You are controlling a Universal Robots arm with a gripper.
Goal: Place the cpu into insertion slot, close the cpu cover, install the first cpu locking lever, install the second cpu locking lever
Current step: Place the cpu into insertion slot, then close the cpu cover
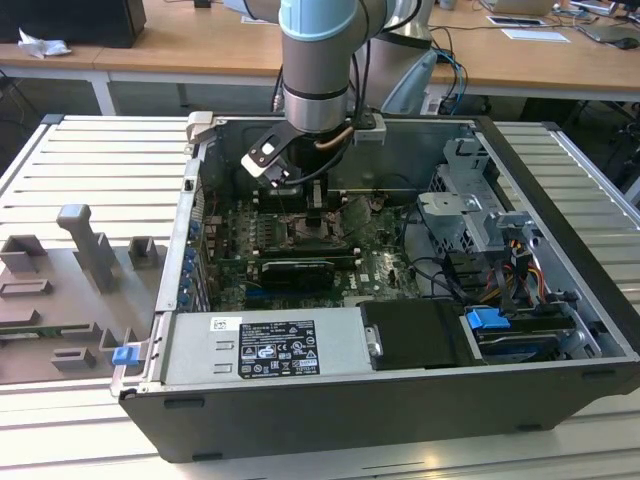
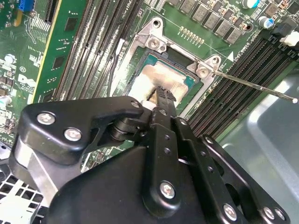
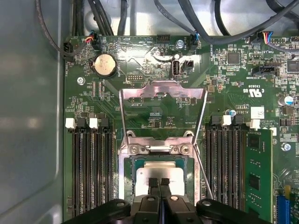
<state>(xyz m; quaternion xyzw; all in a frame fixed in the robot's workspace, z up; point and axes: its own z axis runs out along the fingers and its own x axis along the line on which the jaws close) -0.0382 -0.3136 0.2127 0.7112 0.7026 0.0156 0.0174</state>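
The cpu [image 3: 161, 168] lies flat in the insertion slot [image 3: 127, 177], its pale silver top showing. The cpu cover [image 3: 163, 89] stands swung open beyond the slot, a grey metal frame with a square window. A thin wire locking lever [image 3: 202, 170] slants up beside the slot, seen also as a long rod [image 2: 252, 86] in the second wrist view. My gripper [image 3: 158, 182] hovers right over the cpu [image 2: 161, 77], its two black fingers together with nothing between them. In the exterior view the gripper [image 1: 314, 218] reaches down into the open computer case above the motherboard.
Long black memory slots [image 3: 88, 172] flank the socket on both sides, with a green memory card [image 3: 259, 172] fitted. A coin battery [image 3: 104, 64] and cables [image 3: 117, 18] lie beyond the cover. The power supply [image 1: 270, 345], drive cage [image 1: 470, 200] and case walls [image 1: 190, 250] box the arm in.
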